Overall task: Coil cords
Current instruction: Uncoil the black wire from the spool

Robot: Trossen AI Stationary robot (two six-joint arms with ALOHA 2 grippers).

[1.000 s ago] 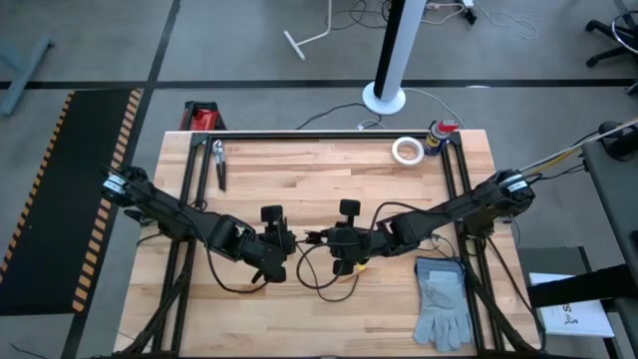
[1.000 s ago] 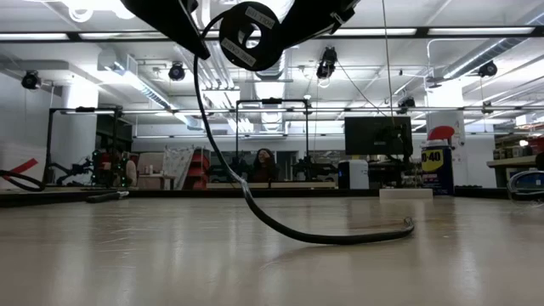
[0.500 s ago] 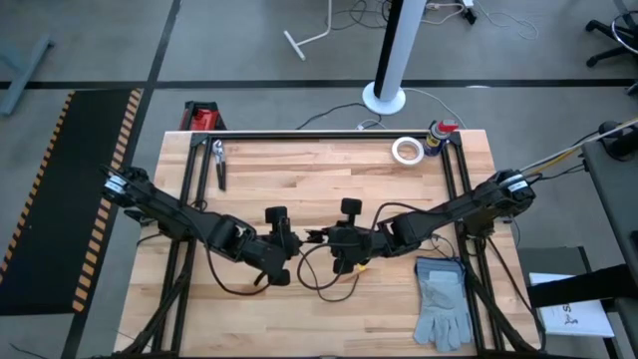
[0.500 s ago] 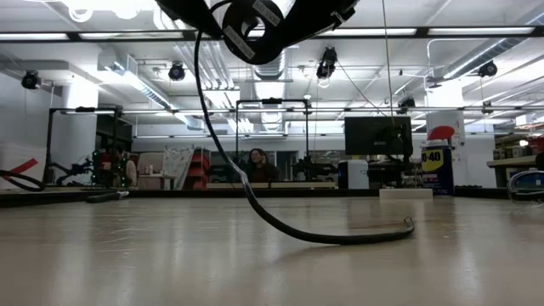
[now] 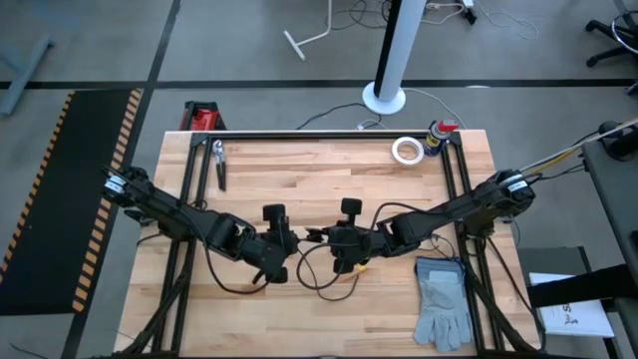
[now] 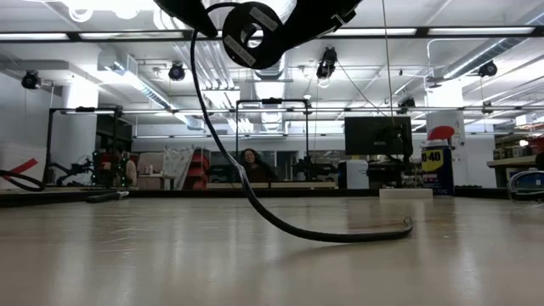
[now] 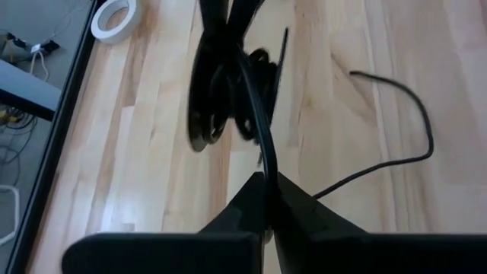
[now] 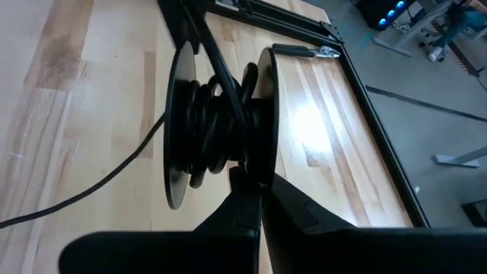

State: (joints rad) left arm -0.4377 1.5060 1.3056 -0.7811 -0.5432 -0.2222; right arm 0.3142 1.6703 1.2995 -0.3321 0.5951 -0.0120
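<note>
A black spool (image 8: 221, 122) with two flat discs is held up above the middle of the table, and the thin black cord (image 6: 255, 208) is partly wound on its hub. My right gripper (image 8: 259, 190) is shut on the spool. My left gripper (image 7: 265, 186) is right beside it (image 5: 287, 247), shut on the cord a short way from the spool (image 7: 228, 91). The remaining cord hangs from the spool and lies in a loose curve (image 5: 321, 284) on the wood, its free end (image 6: 410, 223) resting on the table. My left gripper pinches a single strand of the cord (image 7: 262, 156) between its two fingers, close to the spool. The cord runs straight from the fingers to the spool's hub. My right gripper pinches the spool at the rim of one disc (image 8: 264, 164). The spool is lifted clear of the table, with its discs on edge.
A white tape roll (image 5: 406, 151) and a spray can (image 5: 440, 133) stand at the far right. Pliers (image 5: 218, 165) lie at the far left and a grey glove (image 5: 444, 299) at the near right. Black frame rails (image 5: 299, 133) border the table.
My left gripper has shifted slightly toward the spool while keeping its hold on the cord. The spool has rocked a little in my right gripper and come back. The cord's tail on the table has barely moved.
</note>
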